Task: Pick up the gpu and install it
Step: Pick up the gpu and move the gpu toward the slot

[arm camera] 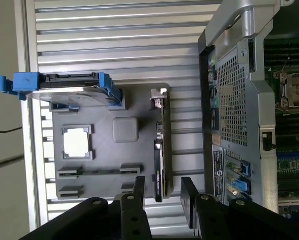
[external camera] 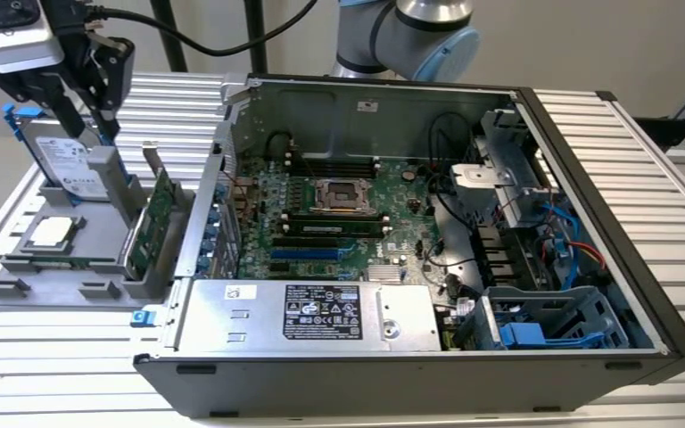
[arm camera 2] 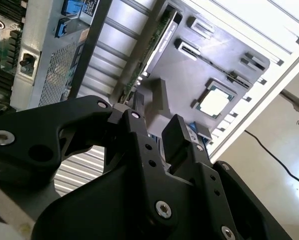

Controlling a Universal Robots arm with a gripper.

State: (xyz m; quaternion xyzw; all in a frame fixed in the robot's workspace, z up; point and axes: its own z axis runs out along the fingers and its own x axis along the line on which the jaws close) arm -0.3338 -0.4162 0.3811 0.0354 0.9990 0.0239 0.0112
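The pincer (external camera: 85,125) hangs at the exterior view's far left with its two black fingers (arm camera: 138,190) spread apart and nothing between them. It sits above the grey holder tray (external camera: 33,287), high over the gpu's side, clear of the hard drive with blue rails (external camera: 63,162) that stands on edge there.

The gpu (external camera: 152,218) stands upright in a slot at the tray's side nearest the computer case (external camera: 414,379). It is lower than the pincer, nearer the camera, and clear of it. In the first wrist view the card (arm camera: 161,150) appears edge-on, in line with the gap between the fingers, its silver bracket (arm camera: 158,95) at the far end.

A square processor chip (external camera: 51,234) lies flat on the tray, on the exterior view's left of the card.

The case lies open on its side, showing the green motherboard (external camera: 318,223) and a silver power supply (external camera: 307,314) along the near edge. Everything rests on a table (external camera: 628,143) of ribbed aluminium slats. The arm's base (external camera: 408,31) rises behind the case, with a pale floor and wall beyond.
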